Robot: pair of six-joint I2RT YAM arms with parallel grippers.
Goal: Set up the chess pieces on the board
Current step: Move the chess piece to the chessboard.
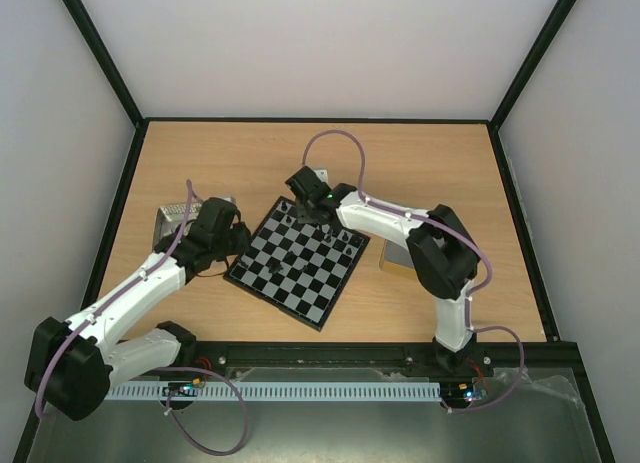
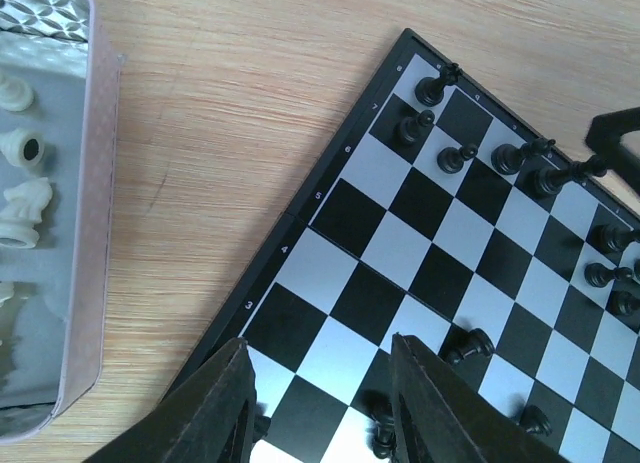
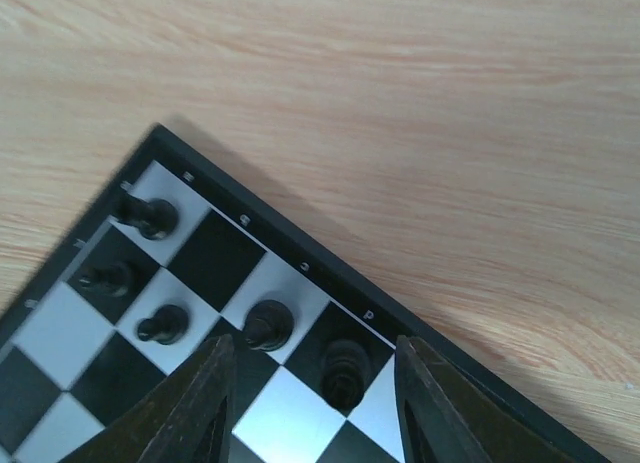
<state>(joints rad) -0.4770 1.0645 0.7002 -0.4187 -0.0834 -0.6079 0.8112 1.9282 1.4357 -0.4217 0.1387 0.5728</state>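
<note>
The board [image 1: 297,263] lies turned diamond-wise in the table's middle, with black and silvery checks. Several small black chess pieces [image 1: 322,227] stand along its far edge and a few are scattered mid-board [image 1: 273,268]. My right gripper [image 1: 308,195] hovers over the board's far corner, open and empty; in the right wrist view a black piece [image 3: 345,371] stands on the dark edge square between the fingers [image 3: 318,413], with others [image 3: 268,325] beside it. My left gripper [image 1: 236,235] is open and empty over the board's left edge [image 2: 320,413]; a black piece [image 2: 467,345] lies just right of its fingers.
A metal tray [image 2: 82,283] with several white chessmen [image 2: 22,211] sits left of the board, also in the top view [image 1: 170,223]. Another tray [image 1: 398,258] lies under the right arm. A small grey object [image 1: 320,175] sits behind the right gripper.
</note>
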